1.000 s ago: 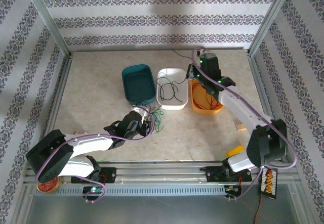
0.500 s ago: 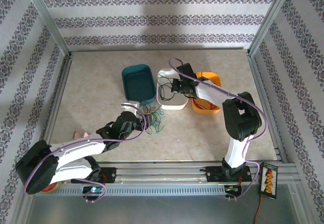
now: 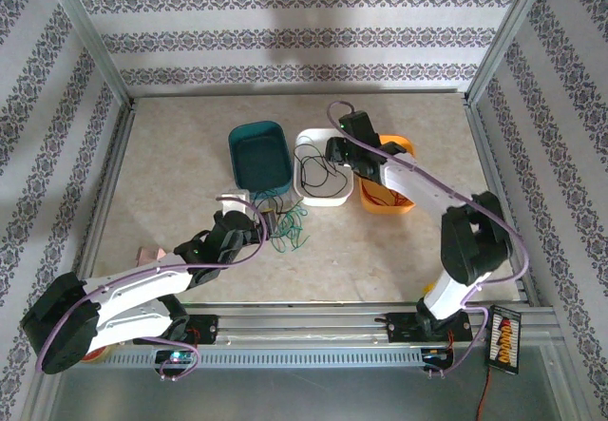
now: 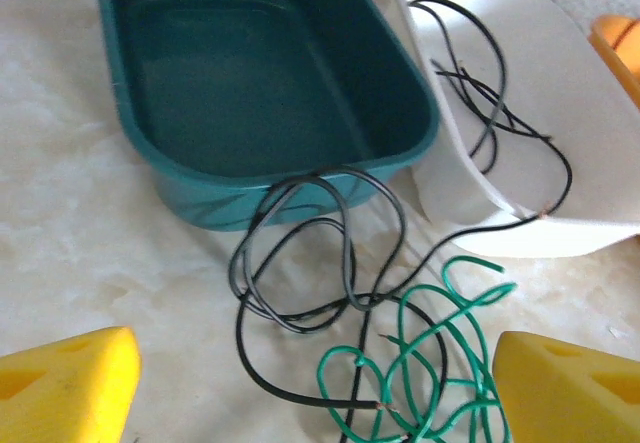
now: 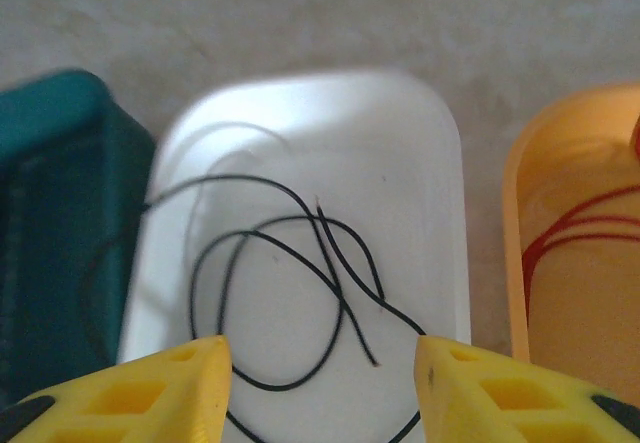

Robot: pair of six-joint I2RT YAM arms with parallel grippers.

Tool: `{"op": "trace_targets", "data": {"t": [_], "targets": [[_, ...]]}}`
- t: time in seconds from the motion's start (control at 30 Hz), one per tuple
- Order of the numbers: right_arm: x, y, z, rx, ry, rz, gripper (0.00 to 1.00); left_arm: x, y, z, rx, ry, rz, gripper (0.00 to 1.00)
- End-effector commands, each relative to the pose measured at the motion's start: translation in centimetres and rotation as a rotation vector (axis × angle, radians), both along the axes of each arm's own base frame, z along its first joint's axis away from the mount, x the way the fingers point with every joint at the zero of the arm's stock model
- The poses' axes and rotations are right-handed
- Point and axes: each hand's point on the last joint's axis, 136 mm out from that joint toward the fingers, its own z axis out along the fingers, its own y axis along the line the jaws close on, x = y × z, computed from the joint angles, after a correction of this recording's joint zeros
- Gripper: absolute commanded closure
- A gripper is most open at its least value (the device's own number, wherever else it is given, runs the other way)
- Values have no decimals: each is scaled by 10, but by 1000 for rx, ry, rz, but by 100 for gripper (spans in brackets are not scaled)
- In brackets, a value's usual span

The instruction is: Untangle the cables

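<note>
A tangle of green cables (image 4: 435,358) and black cables (image 4: 305,263) lies on the table in front of the teal tray (image 4: 200,178); from above the tangle (image 3: 291,224) sits just below that tray. My left gripper (image 4: 310,408) is open and low over it, its yellow fingers (image 4: 60,393) on either side, holding nothing. More black cables (image 5: 300,283) lie looped in the white tray (image 5: 430,163). My right gripper (image 5: 320,388) hangs open above them, empty. Red cables (image 5: 565,228) rest in the orange tray (image 3: 401,202).
The teal tray (image 3: 259,153), white tray (image 3: 334,196) and orange tray stand side by side mid-table. One black cable runs over the white tray's rim toward the tangle. A metal frame and patterned walls enclose the table. A tape roll (image 3: 90,351) sits at the near left.
My right arm moved down and slightly left over the white tray. My left arm shifted slightly back and left, staying at the tangle.
</note>
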Motion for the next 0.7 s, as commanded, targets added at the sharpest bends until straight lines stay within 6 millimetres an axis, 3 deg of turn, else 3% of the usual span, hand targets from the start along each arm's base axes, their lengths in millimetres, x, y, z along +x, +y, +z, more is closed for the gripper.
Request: {"op": "trace_targets", "data": {"t": [0.0, 0.13, 0.27, 0.5, 0.67], "targets": [[-17, 6, 11, -55, -41, 67, 49, 6, 27, -12, -34, 71, 140, 9], [-45, 28, 5, -33, -15, 176, 49, 16, 28, -17, -129, 123, 130, 9], [-64, 28, -9, -21, 18, 179, 49, 29, 23, -22, -130, 181, 63, 19], [-76, 21, -18, 3, 40, 157, 49, 35, 9, -48, -81, 298, -42, 26], [-85, 36, -13, 39, 36, 233, 49, 35, 10, -72, -74, 329, -26, 29]]}}
